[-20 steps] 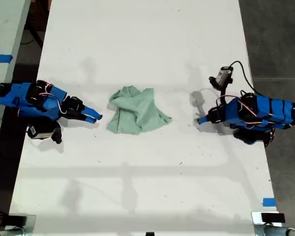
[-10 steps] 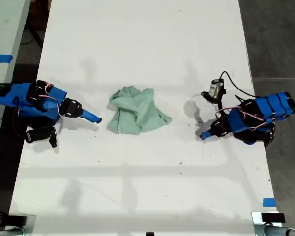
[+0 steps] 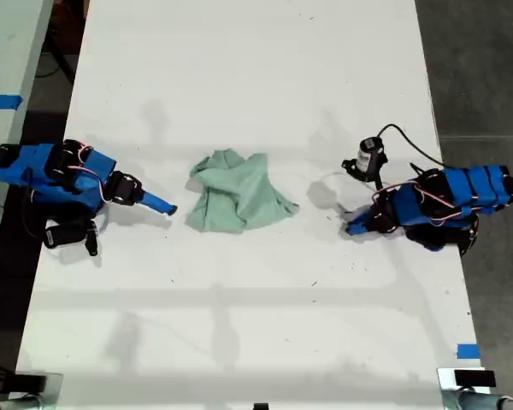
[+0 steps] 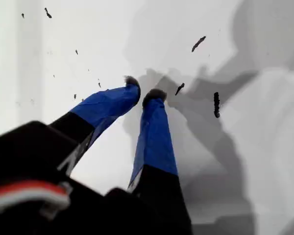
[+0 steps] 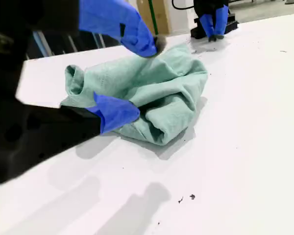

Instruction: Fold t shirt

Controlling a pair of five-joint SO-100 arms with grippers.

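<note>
The t shirt (image 3: 239,202) lies bunched mid-table (image 3: 239,77). At the exterior view's left, your second gripper (image 3: 167,206) sits just beside it; at that view's right, your first gripper (image 3: 349,227) rests farther off.

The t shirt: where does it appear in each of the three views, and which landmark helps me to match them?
Exterior view: the t shirt lies crumpled near the table's middle, between the two arms.
First wrist view: not in it; only bare table shows.
Second wrist view: mid-picture, just beyond my second hand.
Shared landmark: my first hand, beyond the shirt in the second wrist view, at the exterior view's right.
</note>
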